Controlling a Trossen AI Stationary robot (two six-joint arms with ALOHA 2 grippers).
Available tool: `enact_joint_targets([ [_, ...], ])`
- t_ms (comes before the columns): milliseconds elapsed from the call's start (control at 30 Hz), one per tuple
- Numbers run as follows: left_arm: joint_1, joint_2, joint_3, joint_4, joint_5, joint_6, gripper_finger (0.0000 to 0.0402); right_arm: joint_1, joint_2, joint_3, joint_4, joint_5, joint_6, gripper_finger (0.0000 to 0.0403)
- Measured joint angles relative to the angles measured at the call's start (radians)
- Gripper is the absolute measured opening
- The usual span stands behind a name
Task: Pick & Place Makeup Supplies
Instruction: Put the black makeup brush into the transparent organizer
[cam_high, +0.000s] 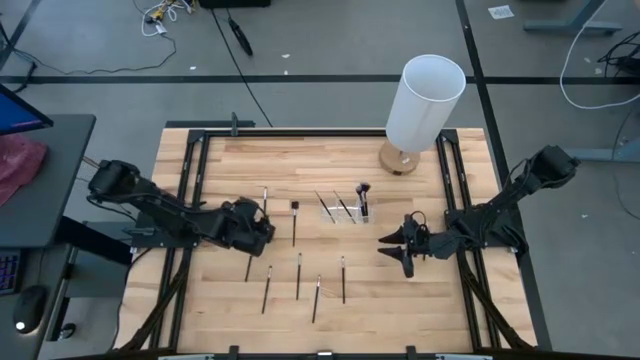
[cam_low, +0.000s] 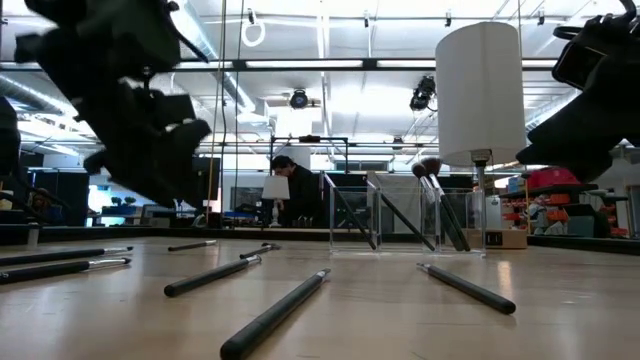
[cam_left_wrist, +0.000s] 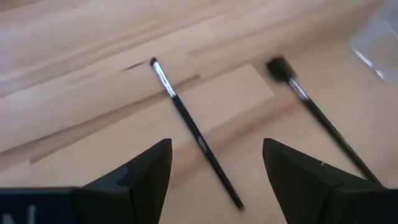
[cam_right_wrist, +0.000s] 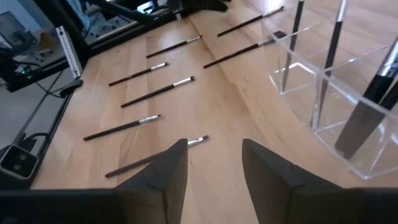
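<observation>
Pale butcher-block wooden table carries a scatter of thin dark-handled makeup brushes — most lie flat across its middle and left, well apart from one another. Beside them, a small clear plastic holder sits near the table's centre with 4 or so brushes standing tilted in its compartments; in the low view 2 fluffy dark brush heads rise above the rest. A tall white cylinder lamp on a round wooden base stands at the far side, behind the holder.

Left gripper hangs low over the left-centre of the table, its 2 dark fingers spread wide with nothing between them; in its wrist view a slim brush with a silver ferrule lies on the wood between and ahead of the fingers, and a second brush with a black bristle head lies just beside it. Right gripper waits on the right, near the holder, fingers parted and empty — loose brushes lie on the wood ahead of it
</observation>
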Motion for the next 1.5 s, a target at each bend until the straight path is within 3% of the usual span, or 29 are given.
enact_joint_targets([
  [233,0.106,0.124,-0.036,0.156,-0.061,0.019,0.0234,0.000,0.000,0.000,0.009,0.042,-0.004,0.0155],
  [567,0.231,0.278,-0.032,0.229,-0.015,0.104,0.0169,-0.001,0.000,0.000,0.027,0.046,-0.006,0.0155],
  [933,0.255,0.281,-0.069,0.289,0.033,0.178,0.0016,-0.001,0.000,0.000,0.037,0.044,-0.015,0.0155],
  [1200,0.233,0.279,-0.083,0.334,0.024,0.320,0.0012,-0.001,0.000,0.000,0.036,0.043,-0.015,0.0155],
  [1500,0.192,0.213,-0.093,0.338,0.069,0.330,0.0009,-0.001,0.000,0.000,0.038,0.043,-0.013,0.0155],
])
